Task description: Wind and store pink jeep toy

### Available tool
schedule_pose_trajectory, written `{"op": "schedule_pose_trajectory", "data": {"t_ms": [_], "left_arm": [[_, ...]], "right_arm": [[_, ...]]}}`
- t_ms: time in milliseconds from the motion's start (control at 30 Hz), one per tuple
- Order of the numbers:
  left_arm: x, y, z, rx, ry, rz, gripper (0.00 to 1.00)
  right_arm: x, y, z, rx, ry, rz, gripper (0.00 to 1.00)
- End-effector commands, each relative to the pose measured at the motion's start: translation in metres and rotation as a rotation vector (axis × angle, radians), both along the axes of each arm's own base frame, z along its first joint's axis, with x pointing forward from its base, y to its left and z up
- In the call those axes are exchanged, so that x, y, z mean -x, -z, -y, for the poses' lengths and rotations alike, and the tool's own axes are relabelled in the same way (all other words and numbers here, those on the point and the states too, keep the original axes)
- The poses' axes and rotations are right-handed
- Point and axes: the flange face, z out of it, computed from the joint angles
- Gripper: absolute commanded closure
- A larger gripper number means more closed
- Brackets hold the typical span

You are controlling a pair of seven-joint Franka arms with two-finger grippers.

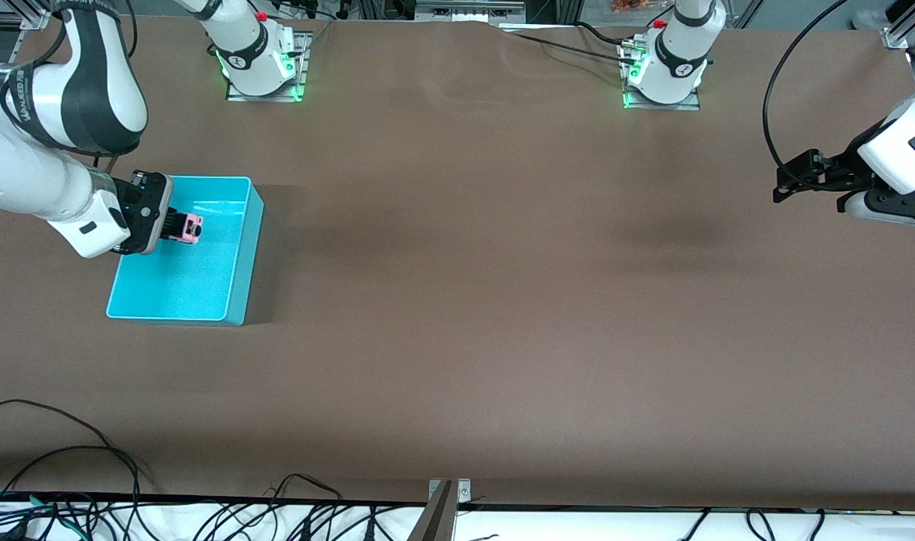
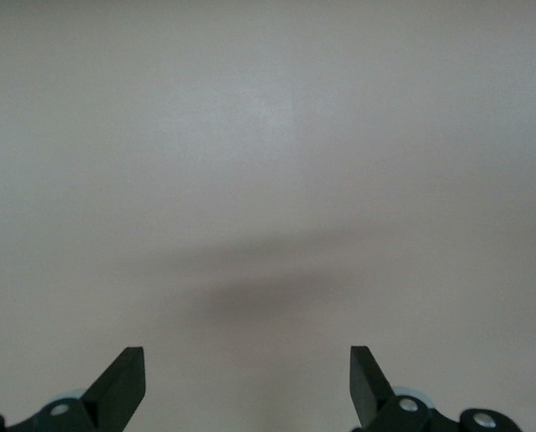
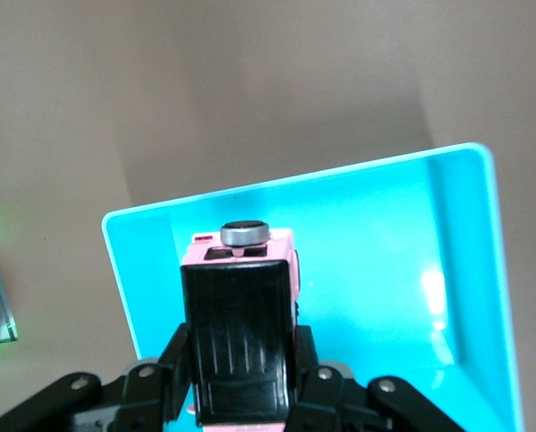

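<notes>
1. The right gripper [image 1: 181,228] is clamped on the pink jeep toy [image 1: 193,228], holding it in the air over the cyan bin [image 1: 236,267].
2. The cyan bin sits on the table [image 1: 502,300] toward the right arm's end.
3. The left gripper [image 1: 792,180] waits over bare table at the left arm's end, fingers [image 2: 123,382] spread apart and holding nothing.
</notes>
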Motion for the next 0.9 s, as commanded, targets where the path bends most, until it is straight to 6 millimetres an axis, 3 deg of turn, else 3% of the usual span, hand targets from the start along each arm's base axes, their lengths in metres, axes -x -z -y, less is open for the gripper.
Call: {"op": "schedule_pose_trajectory", "data": {"t_ms": [0,267,433,867], "left_arm": [[-0.003,-0.006,-0.001,-0.012,-0.009,-0.005,0.0],[-0.003,-0.006,-0.001,-0.012,-0.008,-0.011,0.0],[-0.003,-0.006,-0.001,-0.011,-0.008,-0.011,0.0],[-0.003,-0.006,-0.002,-0.011,-0.01,-0.011,0.0]], "right_arm": [[0.032,0.032,0.01,-0.038,-0.014,0.019,0.78],[0.061,0.084,0.012,-0.041,-0.037,0.056,0.78],[0.077,0.112,0.027,-0.041,-0.059,0.079,0.78],[0.106,0.159,0.033,-0.027,-0.083,0.114,0.77]]}}
